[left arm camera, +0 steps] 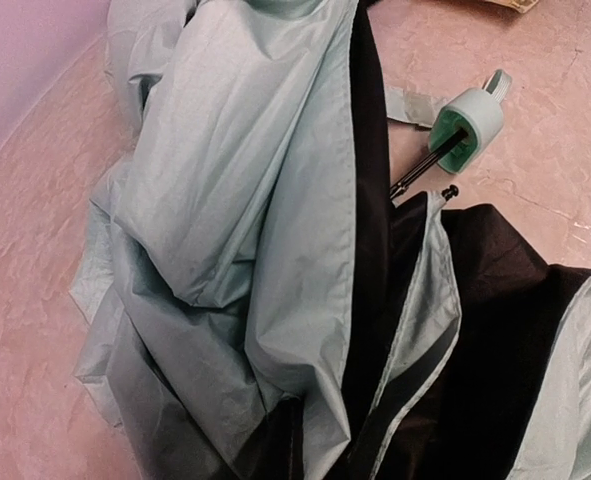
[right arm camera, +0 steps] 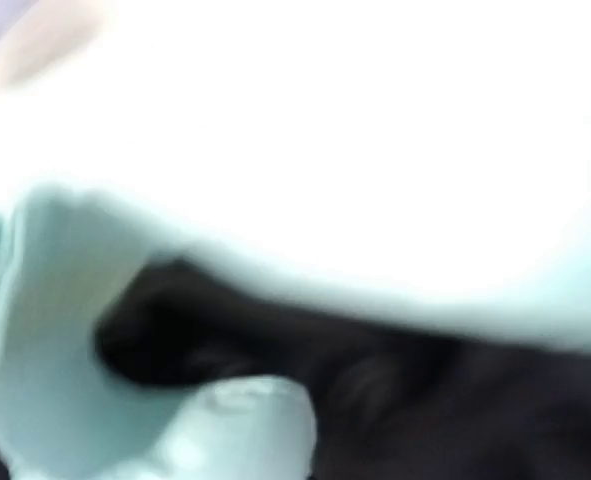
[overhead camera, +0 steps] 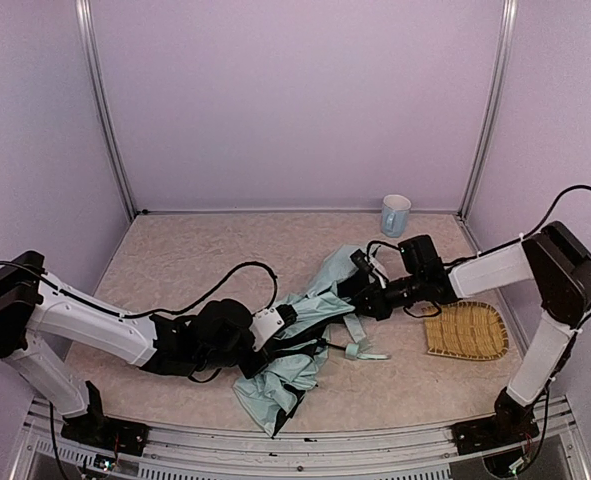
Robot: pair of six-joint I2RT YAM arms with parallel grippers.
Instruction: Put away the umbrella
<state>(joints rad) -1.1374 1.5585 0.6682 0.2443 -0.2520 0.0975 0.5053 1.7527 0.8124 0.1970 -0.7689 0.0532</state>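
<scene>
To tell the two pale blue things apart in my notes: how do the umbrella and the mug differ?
The umbrella is soft crumpled fabric with black lining; the mug is rigid. The umbrella lies sprawled in the middle; the mug stands upright farther back. The umbrella is far larger than the mug. Both are pale blue.

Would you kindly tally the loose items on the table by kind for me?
umbrella: 1
mug: 1
woven mat: 1
Total: 3
</scene>
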